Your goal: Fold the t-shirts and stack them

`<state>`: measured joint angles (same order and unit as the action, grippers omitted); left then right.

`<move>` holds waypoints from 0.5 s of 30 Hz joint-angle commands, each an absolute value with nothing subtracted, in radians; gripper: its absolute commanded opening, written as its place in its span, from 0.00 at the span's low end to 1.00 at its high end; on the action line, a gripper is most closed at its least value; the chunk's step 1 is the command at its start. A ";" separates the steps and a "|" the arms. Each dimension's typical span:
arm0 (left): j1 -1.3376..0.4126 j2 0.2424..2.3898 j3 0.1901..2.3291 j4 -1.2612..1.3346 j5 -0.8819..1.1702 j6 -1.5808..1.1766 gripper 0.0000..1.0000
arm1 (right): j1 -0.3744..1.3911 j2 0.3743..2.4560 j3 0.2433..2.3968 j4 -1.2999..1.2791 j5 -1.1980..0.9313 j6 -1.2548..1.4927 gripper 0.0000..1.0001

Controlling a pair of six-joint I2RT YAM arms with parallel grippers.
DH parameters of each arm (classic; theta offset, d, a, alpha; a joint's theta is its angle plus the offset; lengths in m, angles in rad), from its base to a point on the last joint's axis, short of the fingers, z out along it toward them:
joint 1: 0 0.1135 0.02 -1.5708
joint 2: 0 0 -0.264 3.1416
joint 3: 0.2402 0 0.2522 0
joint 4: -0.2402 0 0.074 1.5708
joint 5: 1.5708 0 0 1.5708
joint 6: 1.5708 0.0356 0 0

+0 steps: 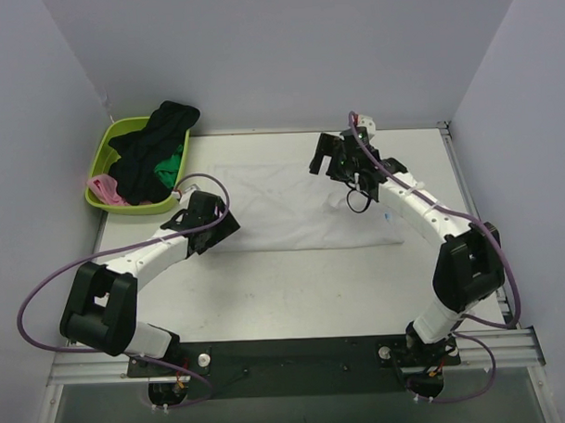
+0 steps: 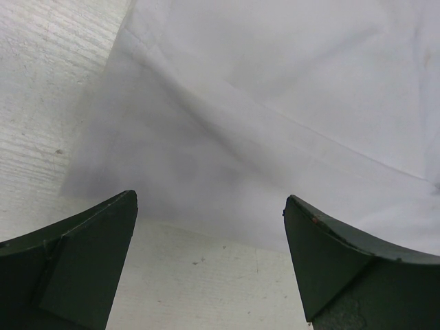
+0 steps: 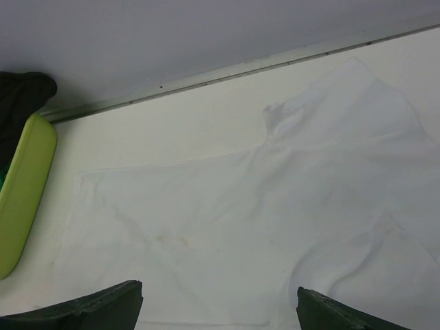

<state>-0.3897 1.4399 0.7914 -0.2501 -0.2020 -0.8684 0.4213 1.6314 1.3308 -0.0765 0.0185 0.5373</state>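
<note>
White cloth: the plain white t-shirt was laid flat and unfolded on the table, at its middle and towards the far side. Its long axis was set left to right. A sleeve was seen at the far right, so the neck end was judged to point right and the hem left, towards the lime green basket. The black t-shirt, green t-shirt and pink t-shirt were heaped in that basket at the far left.

The left gripper was held low over the shirt's near left corner, jaws spread wide with nothing between them. The right gripper was raised above the shirt's far right part, jaws likewise apart and empty.

The step in hand was judged to be the first fold of the white shirt, with no fold yet made. The next move was judged to call for both grippers to be lowered onto a cloth edge, closed on it, and carried across the short axis together.
</note>
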 commanded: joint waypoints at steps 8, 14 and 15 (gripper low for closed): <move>-0.383 1.408 0.793 -0.241 -0.209 -0.856 0.97 | 0.426 1.776 1.295 -0.161 -0.032 0.603 0.96; -0.382 1.424 0.810 -0.247 -0.213 -0.850 0.97 | 0.425 1.835 1.331 -0.199 -0.048 0.618 0.96; -0.380 1.427 0.810 -0.247 -0.213 -0.850 0.98 | 0.425 1.841 1.333 -0.202 -0.049 0.621 0.96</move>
<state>-0.3893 1.4399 0.7910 -0.2512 -0.2024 -0.8635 0.4213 1.8267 1.2926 -0.1627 -0.0360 0.6014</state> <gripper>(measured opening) 0.975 0.958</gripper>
